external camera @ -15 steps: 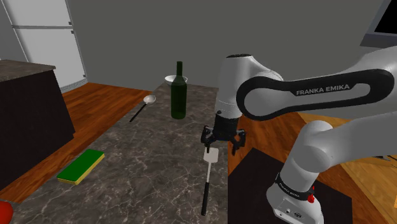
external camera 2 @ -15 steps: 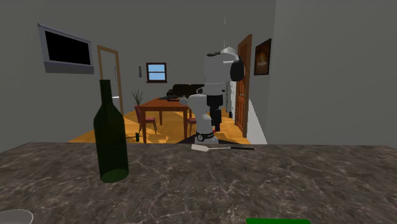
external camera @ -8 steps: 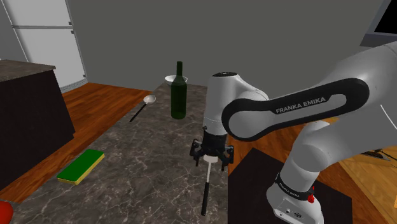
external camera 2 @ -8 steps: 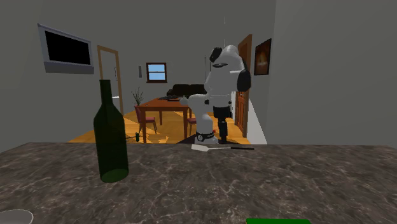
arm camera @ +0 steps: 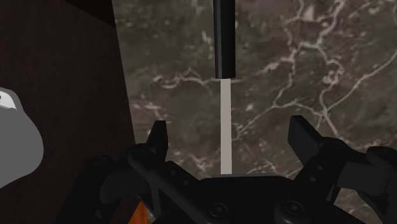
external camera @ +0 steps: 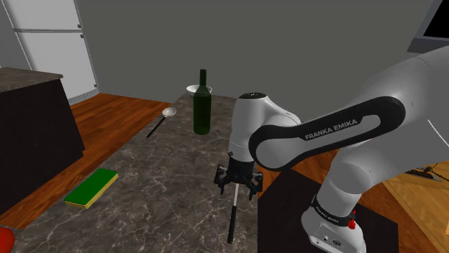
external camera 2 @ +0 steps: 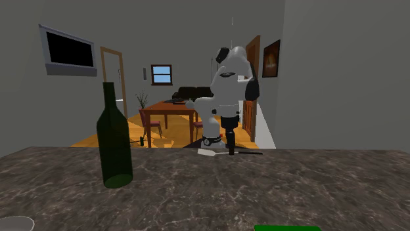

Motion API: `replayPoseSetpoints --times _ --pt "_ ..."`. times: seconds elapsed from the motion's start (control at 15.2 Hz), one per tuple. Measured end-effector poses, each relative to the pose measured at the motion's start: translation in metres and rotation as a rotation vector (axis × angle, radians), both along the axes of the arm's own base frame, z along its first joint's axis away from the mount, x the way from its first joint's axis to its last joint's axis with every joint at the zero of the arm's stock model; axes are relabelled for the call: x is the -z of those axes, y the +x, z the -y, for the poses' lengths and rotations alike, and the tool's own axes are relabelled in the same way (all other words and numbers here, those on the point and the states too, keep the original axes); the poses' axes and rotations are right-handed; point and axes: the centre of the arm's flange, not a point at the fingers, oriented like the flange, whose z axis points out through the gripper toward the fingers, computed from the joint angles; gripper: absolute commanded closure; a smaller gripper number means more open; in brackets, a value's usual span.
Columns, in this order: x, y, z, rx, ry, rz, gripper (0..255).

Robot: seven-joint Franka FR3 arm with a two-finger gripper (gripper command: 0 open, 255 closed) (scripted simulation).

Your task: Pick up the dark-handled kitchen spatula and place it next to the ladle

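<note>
Lowered since a moment ago, my gripper (external camera: 235, 181) straddles the spatula (external camera: 232, 215) at lower centre, fingers apart, probably not yet touching it. Approach step; next I descend, close, then carry it to the ladle (external camera: 160, 122).

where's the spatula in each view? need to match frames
Shoulder view: spatula at lower centre, dark handle pointing to the bottom edge, blade end under the open gripper.
Second exterior view: centre, on the counter's far edge, pale blade left, handle right.
Wrist view: pale shank between the fingers, untouched; dark handle beyond.
Shared landmark: the marble counter edge beside the stand; the spatula lies along it.
</note>
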Motion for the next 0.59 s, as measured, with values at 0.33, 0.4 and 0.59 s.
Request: replayPoseSetpoints --times 0.33,0.4,0.59 --pt "0.0003 0.0000 -0.0001 0.000 0.000 0.000 255" --pt "0.0003 0.0000 -0.0001 0.000 0.000 0.000 255" --pt "0.0003 0.0000 -0.0001 0.000 0.000 0.000 255"
